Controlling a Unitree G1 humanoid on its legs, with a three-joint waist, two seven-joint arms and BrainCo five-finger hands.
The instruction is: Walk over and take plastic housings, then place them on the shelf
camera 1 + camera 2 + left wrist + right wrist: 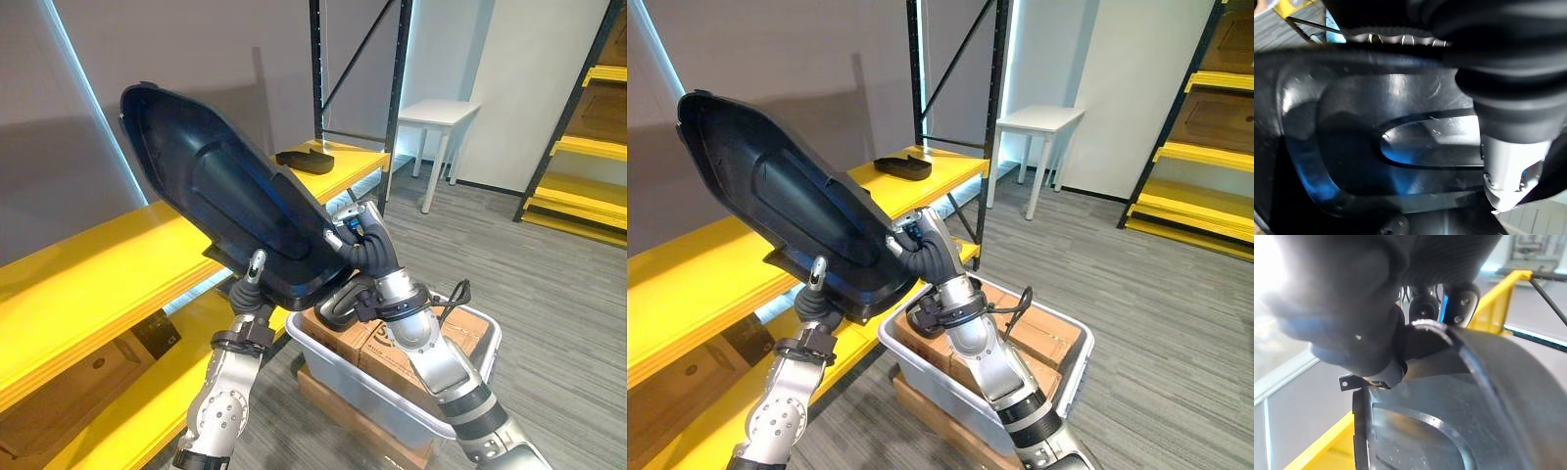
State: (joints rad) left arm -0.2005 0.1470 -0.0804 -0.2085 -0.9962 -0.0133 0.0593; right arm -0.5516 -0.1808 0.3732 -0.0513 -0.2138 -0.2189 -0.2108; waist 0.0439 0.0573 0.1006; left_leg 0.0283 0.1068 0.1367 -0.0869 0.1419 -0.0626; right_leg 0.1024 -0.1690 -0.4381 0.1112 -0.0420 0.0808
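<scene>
Head stereo pair gives me a downward-forward look from above the arms, mid-range. Both eyes share housing point(225, 196), yellow shelf point(88, 284), grey bin point(362, 392). My left wrist camera sits very close, facing housing's hollow inner face. Right wrist camera equally close at its rim, shelf beyond.

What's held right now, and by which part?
Dark plastic housing: right hand curled round its lower rim; left hand at the same end, grip unclear.

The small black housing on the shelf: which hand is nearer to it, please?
Right. The right hand grips the large housing's rim just short of the small housing; the left hand sits lower, farther away.
</scene>
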